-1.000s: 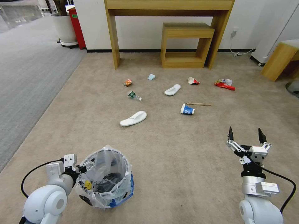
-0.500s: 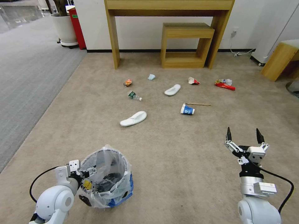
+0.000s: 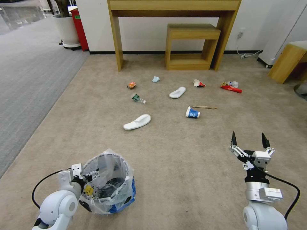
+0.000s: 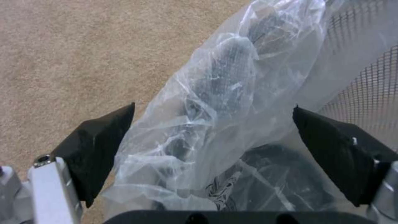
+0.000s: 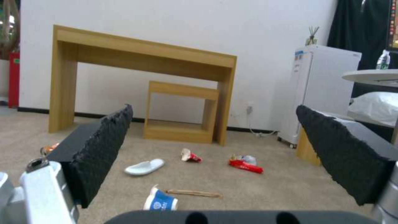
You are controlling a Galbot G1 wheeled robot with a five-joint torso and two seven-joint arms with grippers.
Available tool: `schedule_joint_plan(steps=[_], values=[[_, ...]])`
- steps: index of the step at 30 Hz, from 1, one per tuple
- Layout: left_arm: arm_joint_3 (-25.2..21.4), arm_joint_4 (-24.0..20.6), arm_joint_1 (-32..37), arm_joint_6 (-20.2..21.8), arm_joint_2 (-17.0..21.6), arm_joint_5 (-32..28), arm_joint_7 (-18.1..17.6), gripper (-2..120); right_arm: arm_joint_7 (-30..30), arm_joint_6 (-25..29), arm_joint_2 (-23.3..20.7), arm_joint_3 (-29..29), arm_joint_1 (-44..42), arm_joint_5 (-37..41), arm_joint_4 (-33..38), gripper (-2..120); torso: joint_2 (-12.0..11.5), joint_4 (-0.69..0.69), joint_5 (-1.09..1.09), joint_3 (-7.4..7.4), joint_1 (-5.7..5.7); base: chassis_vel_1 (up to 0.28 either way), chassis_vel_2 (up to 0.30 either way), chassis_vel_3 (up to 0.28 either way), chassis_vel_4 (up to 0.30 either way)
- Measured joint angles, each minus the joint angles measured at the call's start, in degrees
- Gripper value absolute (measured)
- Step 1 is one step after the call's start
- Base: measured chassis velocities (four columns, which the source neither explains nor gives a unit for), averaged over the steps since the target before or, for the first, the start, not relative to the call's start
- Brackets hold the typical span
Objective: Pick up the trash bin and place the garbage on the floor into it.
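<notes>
The trash bin (image 3: 110, 188), dark with a crinkly clear bag and blue at its lower side, stands on the beige floor (image 3: 179, 153) at front left. My left gripper (image 3: 91, 176) is open, its fingers straddling the bagged rim (image 4: 215, 102) without closing on it. My right gripper (image 3: 248, 139) hovers open and empty at front right. Garbage lies ahead: two white slippers (image 3: 137, 122) (image 3: 177, 92), a blue cup (image 3: 192, 112) with a wooden stick (image 3: 204, 107), a crushed cup (image 3: 198, 83), a red wrapper (image 3: 231, 87), a can (image 3: 131, 85), a bottle (image 3: 138, 98) and a mask (image 3: 155, 79).
A tall wooden table (image 3: 174, 6) with a low wooden stool (image 3: 192, 32) under it stands against the far wall. Grey ribbed carpet (image 3: 25, 80) runs along the left. A white planter (image 3: 67, 30) sits far left, wooden furniture (image 3: 286, 62) at the right.
My left arm has swung inward toward the bin and the gripper sits slightly lower on the rim. The right gripper has drifted a little back and left. The litter has not moved.
</notes>
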Motion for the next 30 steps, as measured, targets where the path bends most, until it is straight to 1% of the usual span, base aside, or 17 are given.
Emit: schedule_joint_plan(steps=[6, 10, 11, 12, 15, 18, 20, 21, 24, 26, 27, 28, 30], values=[[0.3, -0.9, 0.4, 0.2, 0.0, -0.1, -0.4, 100, 0.0, 0.0, 0.0, -0.1, 0.0, -0.1, 0.0, 100, 0.0, 0.0, -0.02, 0.01, 0.0, 0.0, 0.0, 0.0, 0.0], [0.7, -2.0, 1.0, 0.5, 0.0, -0.9, -1.4, 100, 0.0, 0.0, 0.0, -0.1, 0.0, -0.2, 0.0, 100, 0.0, -0.01, -0.06, 0.02, 0.0, 0.0, 0.0, 0.0, 0.0], [0.9, -2.8, 1.3, 0.6, 0.0, -1.7, -2.4, 100, 0.0, 0.0, 0.0, -0.1, 0.0, -0.3, 0.0, 100, 0.0, -0.01, -0.07, 0.03, 0.0, 0.0, 0.0, 0.0, 0.0], [0.9, -2.8, 1.3, 0.6, 0.0, -1.7, -2.4, 100, 0.0, 0.0, 0.0, -0.1, 0.0, -0.3, 0.0, 100, 0.0, -0.01, -0.07, 0.03, 0.0, 0.0, 0.0, 0.0, 0.0], [1.2, -3.8, 1.6, 0.8, 0.0, -3.6, -4.8, 99, 0.0, 0.0, 0.1, -0.4, 0.3, -0.5, -0.2, 100, 0.0, -0.01, -0.04, 0.02, 0.0, 0.0, 0.0, 0.0, 0.0], [1.2, -4.0, 1.8, 0.7, 0.0, -4.1, -5.2, 98, 0.1, 0.0, 0.1, -0.4, 0.4, -0.6, -0.3, 100, 0.0, -0.01, -0.03, 0.02, 0.0, 0.0, 0.0, 0.0, 0.0], [1.2, -4.4, 2.1, 0.7, 0.1, -4.6, -5.4, 89, 0.1, 0.0, 0.1, -0.4, 0.5, -0.7, -0.3, 100, 0.0, 0.0, -0.03, 0.01, 0.0, 0.0, 0.0, 0.0, 0.0], [1.2, -4.4, 2.1, 0.7, 0.1, -4.6, -5.4, 89, 0.1, 0.0, 0.1, -0.4, 0.5, -0.7, -0.3, 100, 0.0, 0.0, -0.03, 0.01, 0.0, 0.0, 0.0, 0.0, 0.0], [1.3, -5.0, 2.3, 0.6, 0.2, -4.7, -5.4, 75, 0.1, 0.0, 0.1, -0.4, 0.4, -0.8, -0.5, 100, 0.0, 0.0, -0.01, 0.01, 0.0, 0.0, 0.0, 0.0, 0.0], [1.3, -5.1, 2.3, 0.6, 0.2, -4.7, -5.5, 73, 0.1, 0.0, 0.1, -0.4, 0.4, -0.8, -0.5, 100, 0.0, 0.0, -0.01, 0.01, 0.0, 0.0, 0.0, 0.0, 0.0], [1.3, -5.3, 2.4, 0.6, 0.2, -4.7, -5.5, 65, 0.1, 0.1, 0.1, -0.4, 0.4, -0.8, -0.5, 100, 0.0, 0.0, -0.01, 0.01, 0.0, 0.0, 0.0, 0.0, 0.0], [1.3, -5.4, 2.4, 0.6, 0.2, -4.7, -5.6, 60, 0.1, 0.1, 0.1, -0.4, 0.4, -0.8, -0.5, 100, 0.0, 0.0, -0.01, 0.01, 0.0, 0.0, 0.0, 0.0, 0.0], [1.3, -5.4, 2.4, 0.5, 0.2, -4.7, -5.7, 58, 0.1, 0.2, 0.1, -0.4, 0.3, -0.8, -0.5, 100, 0.0, 0.0, -0.01, 0.01, 0.0, 0.0, 0.0, 0.0, 0.0]])
